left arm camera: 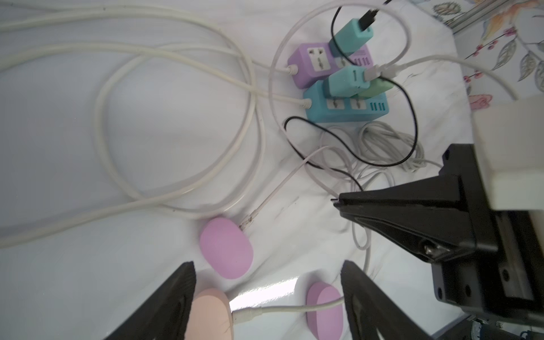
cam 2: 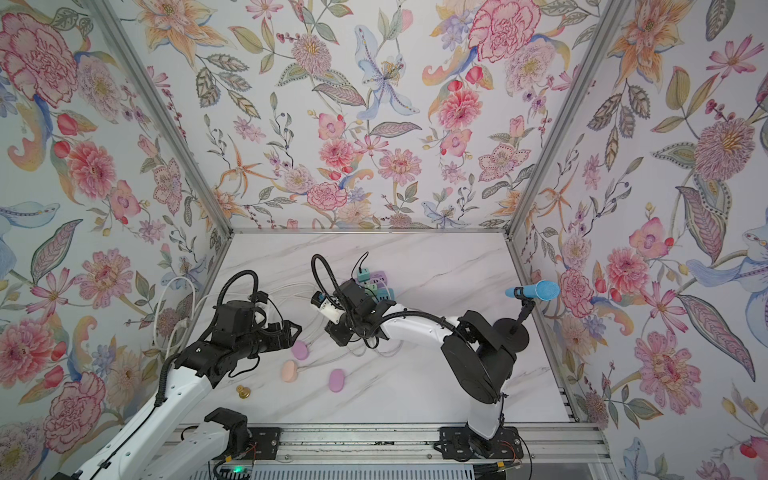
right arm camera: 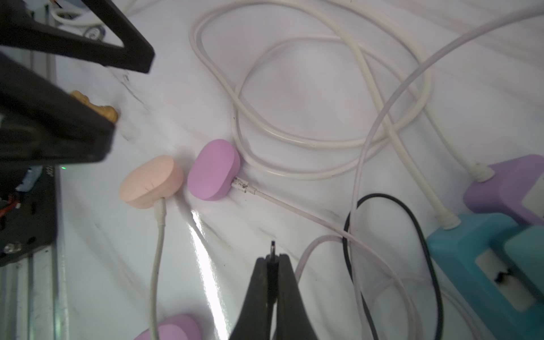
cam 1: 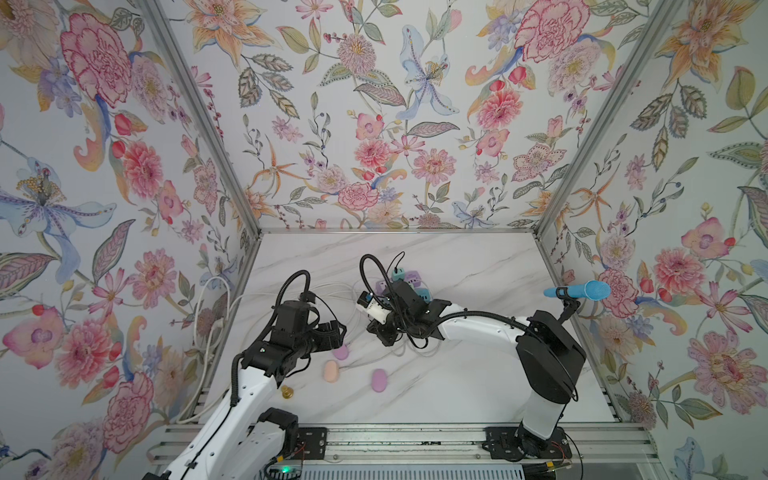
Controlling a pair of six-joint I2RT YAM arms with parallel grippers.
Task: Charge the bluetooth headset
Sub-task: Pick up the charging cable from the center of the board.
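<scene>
**Headset charging: black plug pinched, three cases on the table**

Quick count from my side. There are three oval headset cases. A purple case [cam 1: 340,353] and a peach case [cam 1: 331,370] sit just beside each other. A second purple case [cam 1: 379,380] lies a bit apart to their right. All three are in the lower middle of both top views, on the marble table [cam 1: 478,374].

There are two power strips, a purple strip [left arm camera: 306,67] and a blue strip [left arm camera: 338,109], side by side. There are three adapters, two teal and one green. One small gold knob [cam 1: 286,392] sits lower left of the cases. One blue microphone [cam 1: 582,290] stands at the table's right edge.

What's plugged where:
- **Purple strip:** it carries a teal adapter [left arm camera: 351,32] with the black cable [right arm camera: 379,195] in it.
- **Blue strip:** it carries the other teal adapter [left arm camera: 346,81] and the green adapter [left arm camera: 375,88], each with a pale cable.
- **Cases:** the peach case has a white cable in it and the purple case a pale one. The white cable runs across the second purple case, and I can't tell if anything is plugged into that one.

My right gripper [right arm camera: 273,260] is clamped on the black cable's plug [right arm camera: 273,248], with the metal tip poking past the fingertips. It's near the cases and touching none. My left gripper [left arm camera: 268,265] is spread wide with nothing in it, and the purple case sits just ahead of its fingers.

View differences:
- The pinched plug shows only in the wrist views.
- All three adapters can be counted only in the left wrist view, since my right arm covers part of the strips from above.
- The microphone shows only in the top views.
- The gold knob shows in the top views and the right wrist view.
</scene>
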